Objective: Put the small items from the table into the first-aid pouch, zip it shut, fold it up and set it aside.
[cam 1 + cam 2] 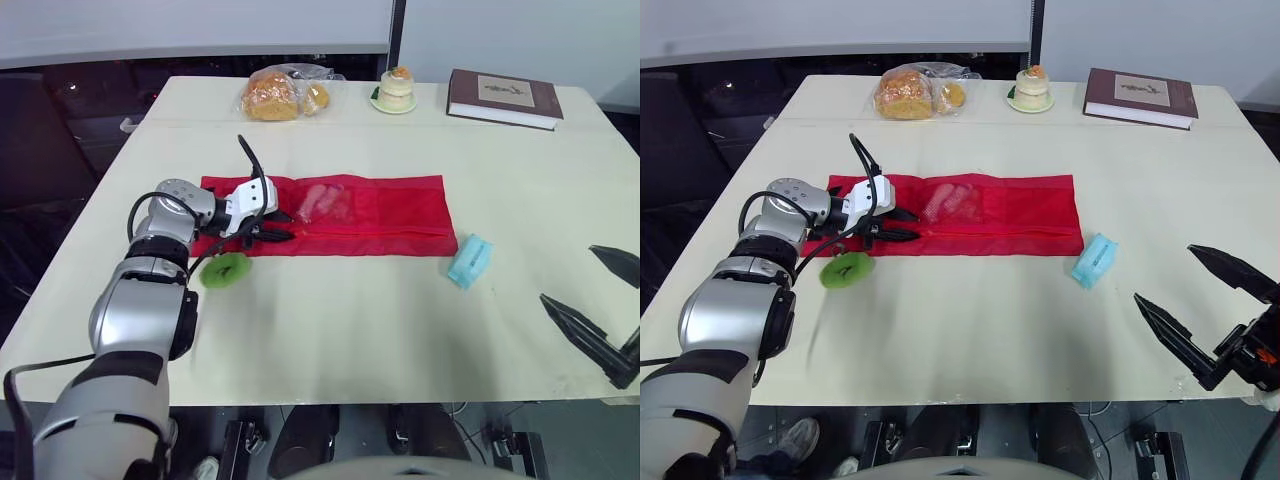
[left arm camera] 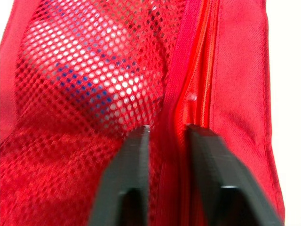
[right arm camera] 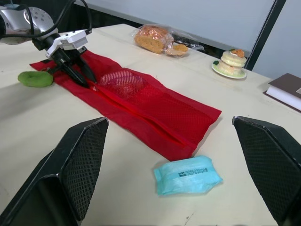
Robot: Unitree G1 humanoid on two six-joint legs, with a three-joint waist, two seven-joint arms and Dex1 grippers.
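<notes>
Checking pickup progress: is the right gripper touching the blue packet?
Apart. In the right wrist view the right gripper stands open, with bare table between its fingers and the blue packet.

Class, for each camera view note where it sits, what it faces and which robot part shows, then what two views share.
Eye views: on the head, looking down over the table; left gripper at the red pouch, right gripper open.
Left wrist view: on that wrist, close over the pouch's mesh and zip, fingers in front.
Right wrist view: on that wrist, facing across the table; open fingers frame the blue packet.
Shared: eye and right wrist views show pouch, packet, left gripper.
</notes>
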